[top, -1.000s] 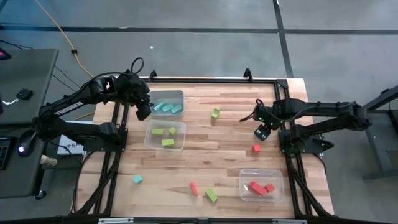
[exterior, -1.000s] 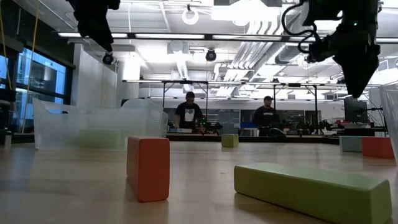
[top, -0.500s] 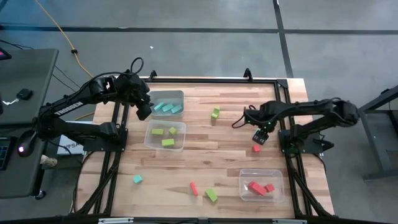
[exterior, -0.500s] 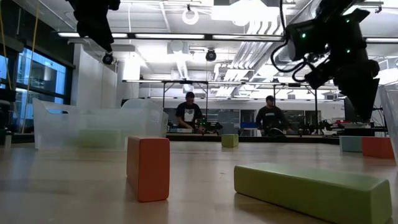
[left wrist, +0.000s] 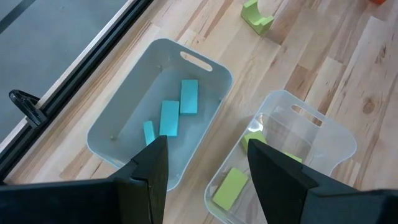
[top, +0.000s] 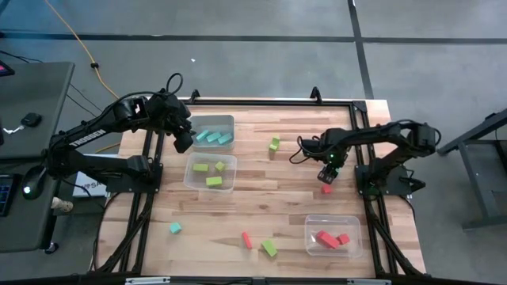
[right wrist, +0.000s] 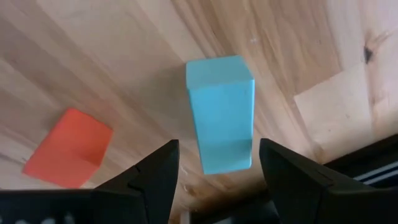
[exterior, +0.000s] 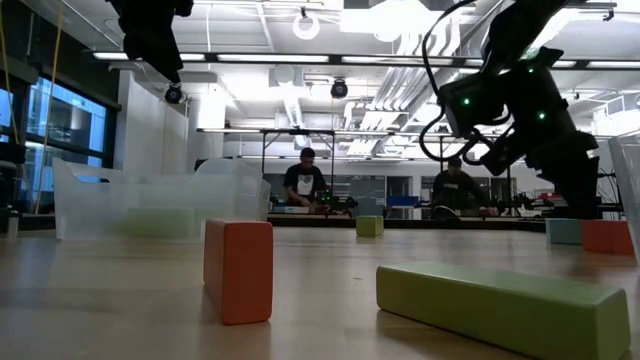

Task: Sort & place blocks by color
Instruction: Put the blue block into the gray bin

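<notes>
The right gripper (right wrist: pixel 214 171) hangs open straight over a blue block (right wrist: pixel 220 113) on the table's right side, ready to grasp it, while the left gripper (left wrist: pixel 205 165) waits open above the far-left bins.

The open left claw (left wrist: pixel 205 180) hangs above the bin of cyan blocks (left wrist: pixel 171 115) and the green-block bin (left wrist: pixel 311 134).

this is looking like a robotics lab or open workshop hall. beyond the wooden table (exterior: pixel 120 300), past the grippers, long ceiling lights (exterior: pixel 290 57) and bare pipes (exterior: pixel 400 85) are running overhead, two people (exterior: pixel 303 185) are sitting at work benches (exterior: pixel 330 212) with metal frames, and a yellow cable (top: pixel 75 39) is trailing across the grey concrete floor (top: pixel 261 63).
</notes>
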You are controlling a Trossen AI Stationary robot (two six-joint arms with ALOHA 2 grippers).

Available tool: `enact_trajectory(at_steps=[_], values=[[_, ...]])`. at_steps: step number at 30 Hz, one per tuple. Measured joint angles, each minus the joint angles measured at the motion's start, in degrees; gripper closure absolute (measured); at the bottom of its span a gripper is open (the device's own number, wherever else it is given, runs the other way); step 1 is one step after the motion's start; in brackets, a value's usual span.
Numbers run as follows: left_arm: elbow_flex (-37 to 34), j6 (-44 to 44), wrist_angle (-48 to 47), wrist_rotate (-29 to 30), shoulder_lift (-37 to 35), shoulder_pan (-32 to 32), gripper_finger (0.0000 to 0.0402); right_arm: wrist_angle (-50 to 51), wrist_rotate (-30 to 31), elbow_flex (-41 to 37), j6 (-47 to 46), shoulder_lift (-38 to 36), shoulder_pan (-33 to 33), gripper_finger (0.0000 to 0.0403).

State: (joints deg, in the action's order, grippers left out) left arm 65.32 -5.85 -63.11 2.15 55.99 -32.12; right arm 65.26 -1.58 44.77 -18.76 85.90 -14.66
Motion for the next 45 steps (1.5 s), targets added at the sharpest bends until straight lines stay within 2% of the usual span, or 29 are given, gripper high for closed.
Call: enact_trajectory(at_steps=[20,25,32,40,45], values=[[0.0,0.0,0.0,0.0,0.0,0.0,0.0232,-0.1,-1.0,0.0,1.3,5.6,-1.5,0.0197],[0.0,0.0,0.0,0.0,0.0,0.0,0.0232,-0.4,-0.9,0.0,1.3,5.8,-1.5,0.0221],[0.0,0.0,0.0,0.0,0.0,0.0,0.0232,-0.2,-0.5,0.0,1.3,5.7,-1.5,0.0302],[0.0,0.0,0.0,0.0,0.0,0.0,0.0232,-0.4,-0.6,0.1,1.3,5.6,-1.5,0.0302],[0.0,0.0,0.0,0.0,0.0,0.0,0.0232,-0.2,-3.3,2.5,1.3,5.6,-1.4,0.0302]])
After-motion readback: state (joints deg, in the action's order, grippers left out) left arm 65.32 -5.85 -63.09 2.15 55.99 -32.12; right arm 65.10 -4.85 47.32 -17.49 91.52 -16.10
